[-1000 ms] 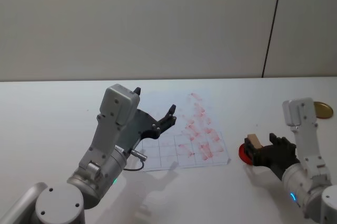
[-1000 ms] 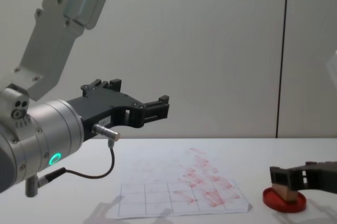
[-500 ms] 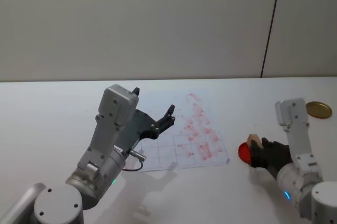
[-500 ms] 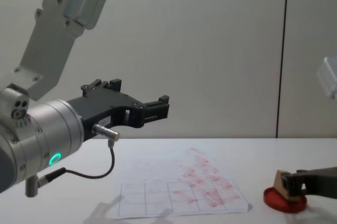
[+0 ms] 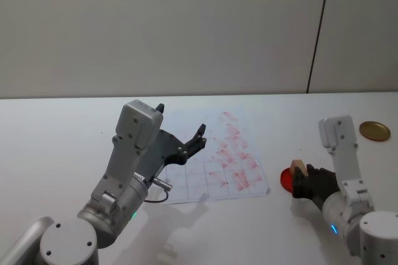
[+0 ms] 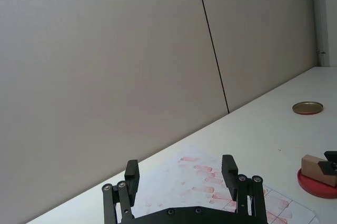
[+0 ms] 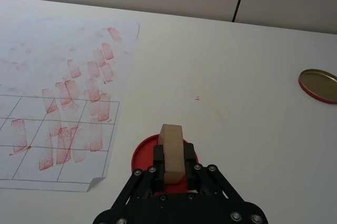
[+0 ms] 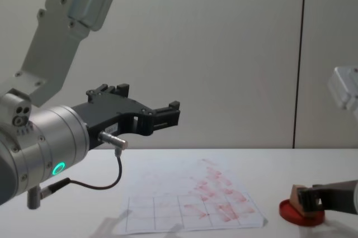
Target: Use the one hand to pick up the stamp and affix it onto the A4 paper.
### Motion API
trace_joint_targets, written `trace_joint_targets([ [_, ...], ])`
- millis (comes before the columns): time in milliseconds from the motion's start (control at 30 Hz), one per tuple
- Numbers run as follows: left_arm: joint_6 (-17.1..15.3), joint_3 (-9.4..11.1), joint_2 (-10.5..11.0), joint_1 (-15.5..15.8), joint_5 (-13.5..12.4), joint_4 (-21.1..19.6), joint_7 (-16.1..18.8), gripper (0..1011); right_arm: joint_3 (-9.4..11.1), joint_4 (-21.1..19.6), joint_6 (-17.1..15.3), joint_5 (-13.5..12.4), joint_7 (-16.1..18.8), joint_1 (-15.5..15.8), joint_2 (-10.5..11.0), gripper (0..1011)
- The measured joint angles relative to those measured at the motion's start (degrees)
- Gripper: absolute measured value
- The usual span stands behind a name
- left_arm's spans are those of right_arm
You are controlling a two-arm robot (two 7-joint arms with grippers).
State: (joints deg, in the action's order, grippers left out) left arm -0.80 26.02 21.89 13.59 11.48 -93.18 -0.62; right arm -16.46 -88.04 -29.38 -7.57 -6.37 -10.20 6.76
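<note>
Right tool (image 5: 303,181), lower right of the head view: pinching the wooden stamp (image 5: 297,167), which sits on the red ink pad (image 5: 286,180), just right of the A4 paper (image 5: 231,153) lying mid-frame on the white counter (image 5: 62,129). Left tool (image 5: 181,122), left of centre: raised above the paper, spread wide

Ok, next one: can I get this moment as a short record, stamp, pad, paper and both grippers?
stamp: on the red ink pad
red ink pad: on the table, right of the A4 paper
A4 paper: flat, gridded, many red marks
right gripper: shut on the stamp
left gripper: open, raised over the paper, empty
</note>
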Motion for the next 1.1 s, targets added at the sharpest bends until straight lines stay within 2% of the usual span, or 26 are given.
trace_joint_targets([
  [533, 0.0, 0.0, 0.0, 0.0, 0.0, 0.0, 0.0, 993, 0.17, 0.67, 0.36, 0.73, 0.98, -0.4, -0.56, 204],
  [1100, 0.0, 0.0, 0.0, 0.0, 0.0, 0.0, 0.0, 993, -0.11, -6.23, 3.39, 3.86, 3.91, -0.9, -0.73, 205],
])
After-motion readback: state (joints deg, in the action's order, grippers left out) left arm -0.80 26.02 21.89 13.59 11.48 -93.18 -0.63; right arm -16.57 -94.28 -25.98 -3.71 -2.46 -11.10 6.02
